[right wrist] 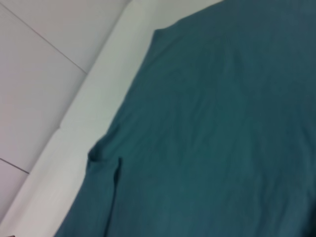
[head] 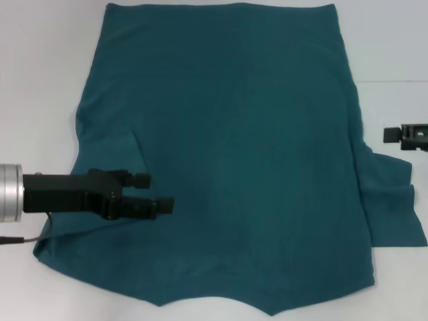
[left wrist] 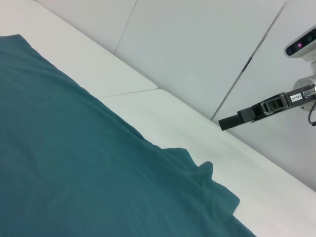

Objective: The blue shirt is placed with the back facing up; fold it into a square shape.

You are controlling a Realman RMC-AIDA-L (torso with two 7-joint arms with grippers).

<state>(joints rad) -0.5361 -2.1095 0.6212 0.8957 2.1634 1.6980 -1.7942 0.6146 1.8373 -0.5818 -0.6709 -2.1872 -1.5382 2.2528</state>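
Teal, plain blue shirt [head: 234, 154] lies flat, left sleeve folded in.

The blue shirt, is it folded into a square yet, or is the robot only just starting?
Only just starting. The blue shirt lies spread on the white table, plain side up, and one sleeve sticks out on the robot's right. On the left, no sleeve sticks out. The left gripper is open over the shirt's left side, holding nothing. The right gripper is moving by the right edge. All the square-making folds but the left sleeve's are left.
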